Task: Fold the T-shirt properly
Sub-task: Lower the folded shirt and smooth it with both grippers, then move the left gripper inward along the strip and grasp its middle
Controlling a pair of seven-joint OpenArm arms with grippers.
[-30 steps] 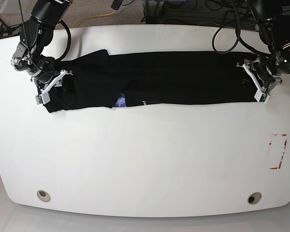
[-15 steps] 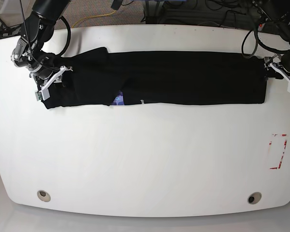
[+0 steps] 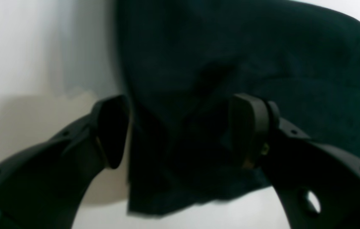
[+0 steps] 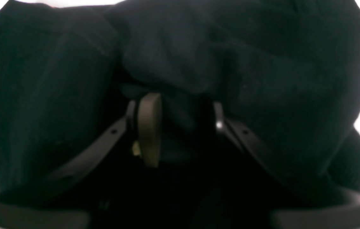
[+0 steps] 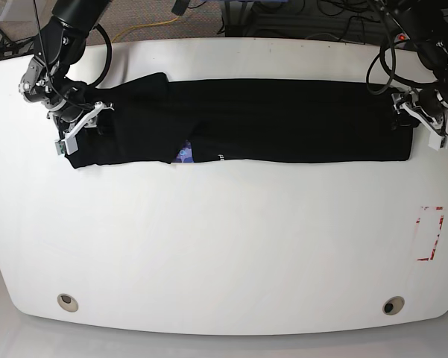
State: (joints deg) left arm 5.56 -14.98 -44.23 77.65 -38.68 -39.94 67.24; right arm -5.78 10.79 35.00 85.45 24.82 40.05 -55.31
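1. The T-shirt (image 5: 276, 119) lies folded into a long black band across the upper part of the worktop (image 5: 224, 246) in the base view, reaching from upper left to upper right.
2. A small bluish patch (image 5: 183, 155) shows at the band's lower edge, left of centre.
3. The right gripper (image 5: 76, 128) sits at the band's left end in the base view. In its wrist view black cloth (image 4: 180, 63) bunches between and over its fingers (image 4: 149, 127), so it is clamped on the T-shirt.
4. The left gripper (image 5: 421, 119) sits at the band's right end, in the upper right of the base view.
5. In its wrist view the left gripper (image 3: 180, 130) has its fingers (image 3: 111, 130) spread wide. The shirt's edge (image 3: 230, 63) lies flat on the worktop between and beyond them; neither pad presses the cloth, so it holds nothing.
6. A red-marked rectangle (image 5: 430, 233) sits at the right of the worktop, well below the shirt.
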